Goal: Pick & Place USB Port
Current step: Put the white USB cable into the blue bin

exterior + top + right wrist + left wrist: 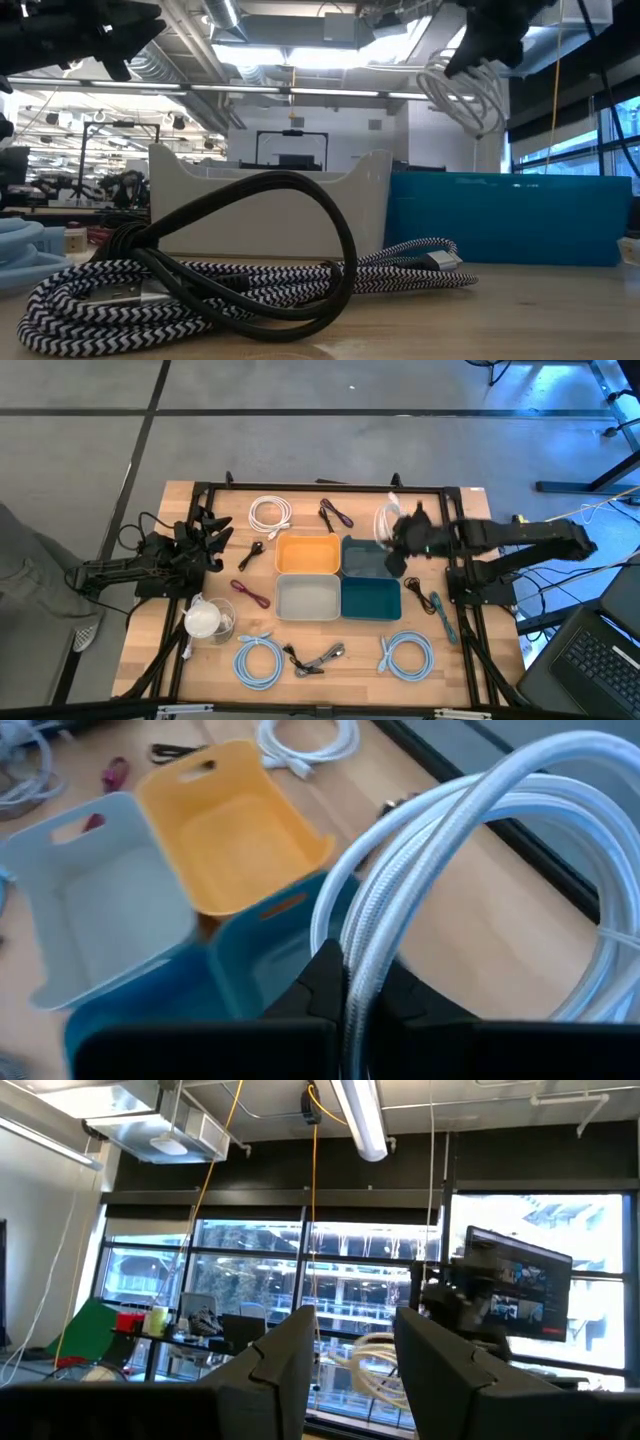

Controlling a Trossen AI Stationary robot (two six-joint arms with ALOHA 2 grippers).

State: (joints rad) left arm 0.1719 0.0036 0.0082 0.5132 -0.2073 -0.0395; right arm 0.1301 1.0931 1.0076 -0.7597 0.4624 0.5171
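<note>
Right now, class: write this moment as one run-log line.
right gripper: shut on white cable, lifted above bins | nearest: dark teal bin | left gripper: open, idle, table's left | placement: not yet

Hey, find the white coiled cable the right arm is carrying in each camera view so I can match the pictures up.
High view: white cable hangs at the right gripper, beside the dark teal bin.
Low view: upper right, dangling above the teal bin.
Left wrist view: pale loops low in the middle, far off.
Right wrist view: fills the right side, pinched in the jaws.
Shared landmark in the high and right wrist views: the four bins, e.g. the orange bin.
</note>
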